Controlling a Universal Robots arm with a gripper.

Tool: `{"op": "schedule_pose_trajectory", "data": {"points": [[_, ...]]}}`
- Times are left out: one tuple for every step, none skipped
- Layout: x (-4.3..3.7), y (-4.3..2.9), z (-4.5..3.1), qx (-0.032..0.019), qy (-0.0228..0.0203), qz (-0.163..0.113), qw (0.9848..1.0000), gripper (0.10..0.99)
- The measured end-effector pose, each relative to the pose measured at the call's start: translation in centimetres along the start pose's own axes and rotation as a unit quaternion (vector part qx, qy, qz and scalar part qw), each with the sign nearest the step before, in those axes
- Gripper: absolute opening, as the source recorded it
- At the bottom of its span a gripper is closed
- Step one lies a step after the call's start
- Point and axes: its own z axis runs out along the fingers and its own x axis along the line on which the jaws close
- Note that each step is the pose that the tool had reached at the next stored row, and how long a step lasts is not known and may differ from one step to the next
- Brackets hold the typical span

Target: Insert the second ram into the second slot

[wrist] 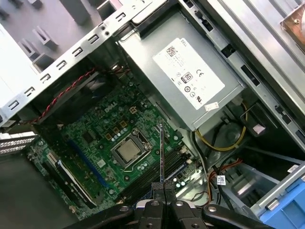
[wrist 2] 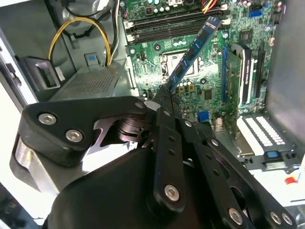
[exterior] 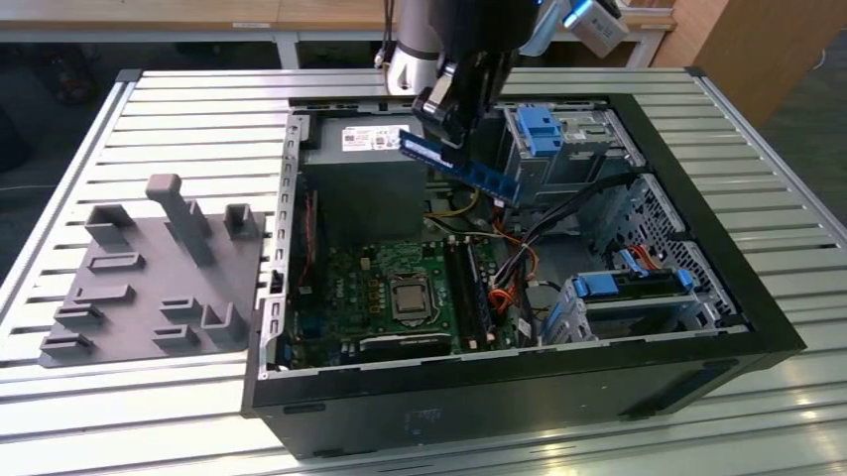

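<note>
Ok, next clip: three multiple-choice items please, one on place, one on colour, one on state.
1. Where is the second ram? A held above the motherboard; B lying flat on it; C standing upright in it.
2. Drive bracket colour? A red; B blue; C white.
3. The tool is: A open; B shut on nothing; C shut on the second ram.
Answers: 1 A, it hangs tilted over the board. 2 B, bright blue. 3 C, both wrist views show its end clamped.
</note>
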Motion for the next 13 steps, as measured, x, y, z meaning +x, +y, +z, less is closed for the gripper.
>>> {"op": "schedule_pose_trajectory", "data": {"points": [[0.00, 0.00, 0.01, 0.0000, -0.0002, 0.005, 1.0000, 0.114], [0.00, 0.00, 0.02, 0.0000, -0.0004, 0.011, 0.9999, 0.114], [0.00, 0.00, 0.03, 0.0000, -0.0006, 0.016, 0.9999, 0.114], [0.00, 0.00, 0.03, -0.0001, -0.0008, 0.022, 0.9998, 0.114], [0.00, 0.00, 0.04, -0.0001, -0.0009, 0.027, 0.9996, 0.114], [0.00, 0.00, 0.05, -0.0001, -0.0011, 0.032, 0.9995, 0.114], [0.00, 0.00, 0.05, -0.0001, -0.0013, 0.037, 0.9993, 0.114], [0.00, 0.00, 0.06, -0.0001, -0.0015, 0.042, 0.9991, 0.114], [0.00, 0.00, 0.07, -0.0001, -0.0017, 0.047, 0.9989, 0.114], [0.00, 0.00, 0.08, -0.0001, -0.0019, 0.053, 0.9986, 0.114], [0.00, 0.00, 0.09, -0.0001, -0.0021, 0.059, 0.9983, 0.114], [0.00, 0.00, 0.10, -0.0001, -0.0022, 0.065, 0.9979, 0.114], [0.00, 0.00, 0.11, -0.0001, -0.0024, 0.070, 0.9975, 0.114]]}}
